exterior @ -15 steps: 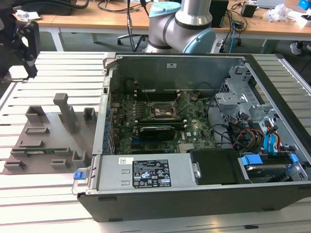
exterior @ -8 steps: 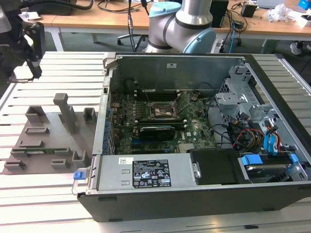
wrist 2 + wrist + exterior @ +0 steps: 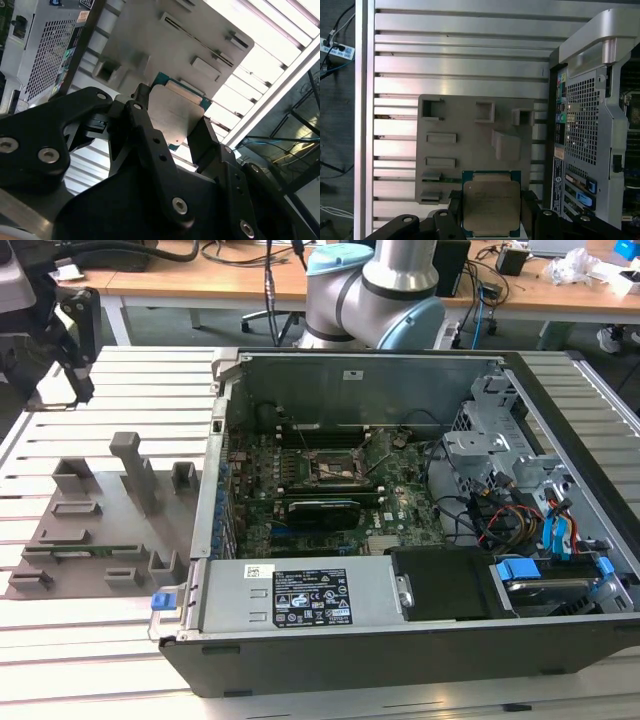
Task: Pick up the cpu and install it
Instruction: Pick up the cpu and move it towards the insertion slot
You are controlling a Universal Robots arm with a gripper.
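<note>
Hand: fingers clamped on two opposite edges of cpu. Slatted metal table: carries everything. Open computer case: lying on table. Grey fixture plate: beside case. Cpu: held above plate, outside case.

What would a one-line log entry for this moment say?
gripper: shut on cpu | cpu: held over grey holder tray | computer case: open, beside tray

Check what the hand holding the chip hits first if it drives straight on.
Probably the grey tray on the slatted table: in both wrist views the hand, shut on the chip, points at its slotted face. How far off is unclear.
</note>
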